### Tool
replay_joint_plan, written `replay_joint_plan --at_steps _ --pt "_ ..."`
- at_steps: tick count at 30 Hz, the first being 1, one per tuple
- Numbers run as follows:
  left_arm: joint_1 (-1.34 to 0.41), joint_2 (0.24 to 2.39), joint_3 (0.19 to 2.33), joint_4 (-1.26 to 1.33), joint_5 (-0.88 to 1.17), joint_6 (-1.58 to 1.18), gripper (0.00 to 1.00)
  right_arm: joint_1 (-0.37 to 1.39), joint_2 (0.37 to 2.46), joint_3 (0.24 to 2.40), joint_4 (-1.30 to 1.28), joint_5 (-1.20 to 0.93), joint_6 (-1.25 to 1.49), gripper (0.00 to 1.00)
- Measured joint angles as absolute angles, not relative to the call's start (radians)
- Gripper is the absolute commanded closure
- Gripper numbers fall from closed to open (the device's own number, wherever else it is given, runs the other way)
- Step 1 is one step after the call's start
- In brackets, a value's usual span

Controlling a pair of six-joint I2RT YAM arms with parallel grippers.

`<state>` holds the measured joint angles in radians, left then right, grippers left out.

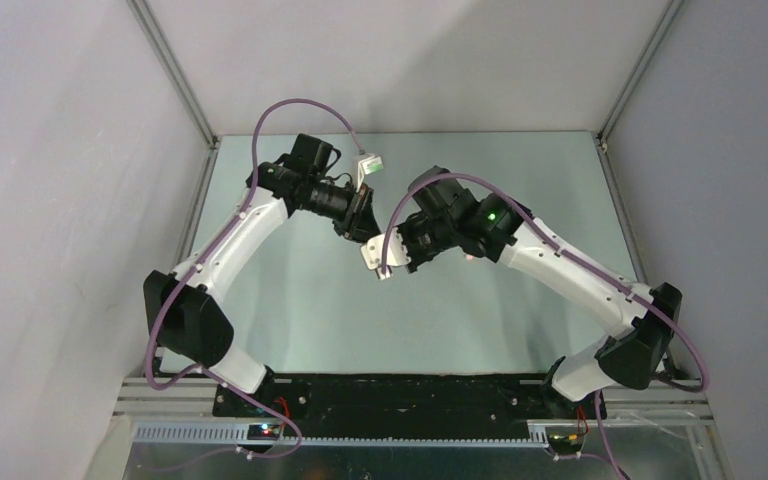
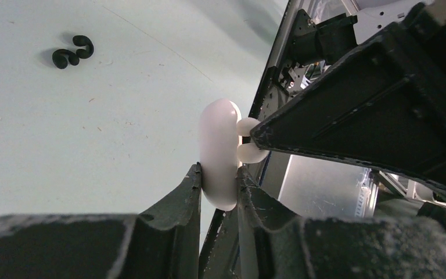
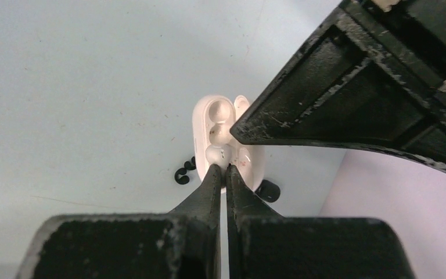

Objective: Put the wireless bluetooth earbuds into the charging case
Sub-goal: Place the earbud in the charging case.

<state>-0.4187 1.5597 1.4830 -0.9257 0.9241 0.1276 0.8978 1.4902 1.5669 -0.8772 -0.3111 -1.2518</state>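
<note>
1. Left gripper (image 2: 218, 173): mine, clenched on the case (image 2: 218, 136). One finger presses each broad side and the lower end sits between the tips.
2. Case: white, oval, held on edge above the table (image 2: 93, 128), not resting on it. My right wrist view shows its open face. The upper socket is bare. I cannot make out the lid for certain.
3. Right gripper (image 3: 225, 170): mine, tips closed together, nipping the white bud (image 2: 251, 153).
4. White bud: small and two-lobed, touching the open face of the case at the lower socket. I cannot tell whether it is seated or only against the rim.
5. Black buds (image 2: 72, 51): two hooked pieces lying together on the table, well apart from the case, untouched.
6. Dark rounded item (image 3: 268, 190): on the table under the case, partly hidden. I cannot tell what it is.
7. Arms: in the top view both reach inward and meet over the middle of the table, wrists nearly touching.
8. Table: pale, matte, lightly scuffed.
</note>
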Motion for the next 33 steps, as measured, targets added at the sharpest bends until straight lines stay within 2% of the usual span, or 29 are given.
replay_joint_plan --at_steps 33 --pt "-0.418 1.560 1.481 -0.923 0.898 0.131 1.00 0.902 1.507 1.518 -0.822 -0.225 -1.269 1.00"
